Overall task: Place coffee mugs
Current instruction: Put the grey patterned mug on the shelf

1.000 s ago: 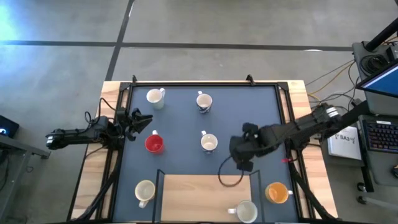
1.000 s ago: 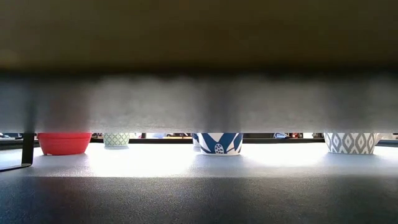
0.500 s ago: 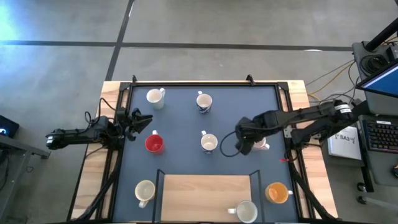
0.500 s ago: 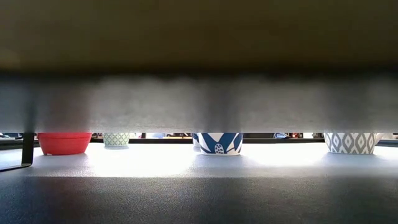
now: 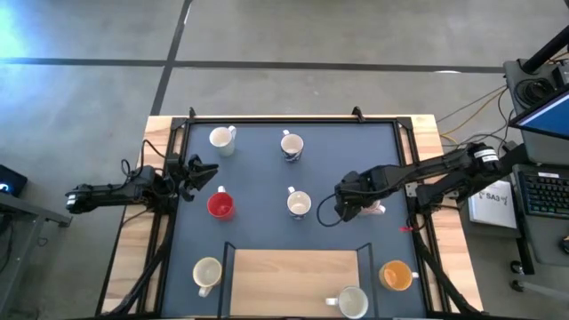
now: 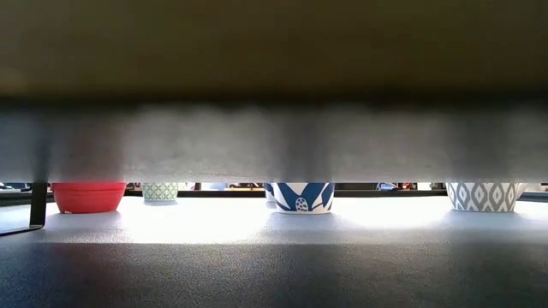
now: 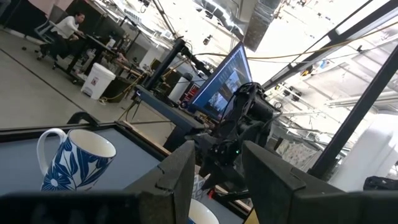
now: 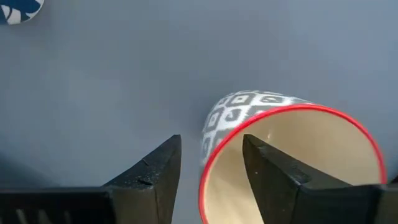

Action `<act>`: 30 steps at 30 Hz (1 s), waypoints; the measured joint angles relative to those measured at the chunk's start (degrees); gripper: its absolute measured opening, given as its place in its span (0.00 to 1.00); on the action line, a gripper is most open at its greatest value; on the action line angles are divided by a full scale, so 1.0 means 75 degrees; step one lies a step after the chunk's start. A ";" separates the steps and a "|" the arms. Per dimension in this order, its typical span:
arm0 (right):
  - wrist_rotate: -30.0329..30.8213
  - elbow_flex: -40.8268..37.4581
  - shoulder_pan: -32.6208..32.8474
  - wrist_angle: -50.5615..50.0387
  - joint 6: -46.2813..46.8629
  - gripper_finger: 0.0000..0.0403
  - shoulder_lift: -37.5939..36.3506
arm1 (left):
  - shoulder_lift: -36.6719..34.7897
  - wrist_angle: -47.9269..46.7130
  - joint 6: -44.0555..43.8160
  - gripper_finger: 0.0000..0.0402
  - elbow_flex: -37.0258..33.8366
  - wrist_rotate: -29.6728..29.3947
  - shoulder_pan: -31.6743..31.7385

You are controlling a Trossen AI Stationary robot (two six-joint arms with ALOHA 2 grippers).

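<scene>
Coffee mugs stood upright across the dark mat: a red mug at left, white mugs along the far side and centre, a cream mug near left, an orange mug near right. A red-rimmed patterned mug stood at right.

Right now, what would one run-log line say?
right gripper: jaws closing on patterned mug | left gripper: open, waiting at left edge

Mugs look glazed ceramic, smooth and glossy; the mat is dark blue-grey, matt and finely grained; the table shows pale bare wood; gripper fingers are black matt plastic.
</scene>
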 joint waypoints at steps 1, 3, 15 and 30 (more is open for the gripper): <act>-0.0010 -0.0027 0.0000 0.0058 -0.0025 0.37 0.0008 | 0.0000 0.0000 0.0000 0.29 -0.0001 0.0001 -0.0001; -0.0148 -0.0027 0.0000 0.0090 -0.0133 0.31 0.0014 | 0.0000 0.0000 -0.0001 0.29 -0.0001 0.0002 -0.0001; -0.0808 0.0649 0.0061 0.0124 -0.1133 0.04 0.0025 | 0.0000 0.0000 -0.0001 0.29 -0.0001 0.0002 0.0000; -0.0792 0.1782 0.1574 0.0148 -0.1458 0.03 0.0046 | 0.0000 -0.0001 -0.0002 0.29 0.0000 0.0001 0.0000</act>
